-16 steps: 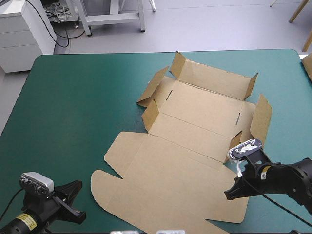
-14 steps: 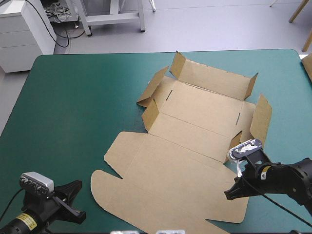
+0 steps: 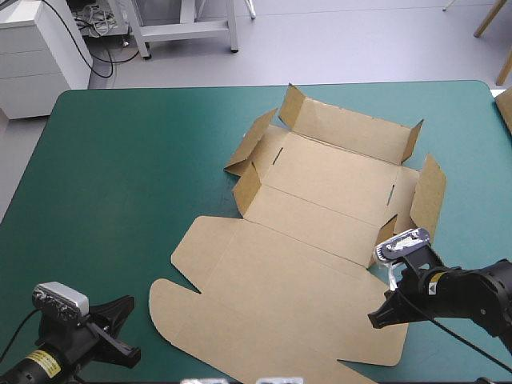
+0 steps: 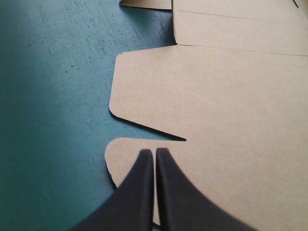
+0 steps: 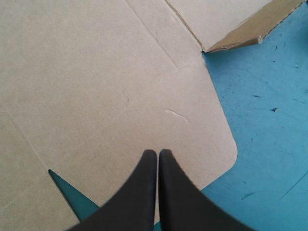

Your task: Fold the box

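The brown box (image 3: 304, 240) lies opened out in the middle of the teal-green table. At its far half the back wall and the side flaps stand partly raised, while the near lid panel lies flat. My left gripper (image 3: 132, 302) is shut near the table's front left, its tips at the lid's rounded left flap (image 4: 144, 96); in the left wrist view the left gripper (image 4: 154, 152) holds nothing. My right gripper (image 3: 374, 320) is shut and rests over the lid's near right corner. The right wrist view shows the right gripper (image 5: 157, 153) above the rounded corner flap (image 5: 192, 134).
Bare teal-green cover (image 3: 120, 176) takes up the table's whole left side. A narrower bare strip (image 3: 472, 200) runs along the right of the box. A bit of brown board (image 3: 506, 108) shows at the table's right edge.
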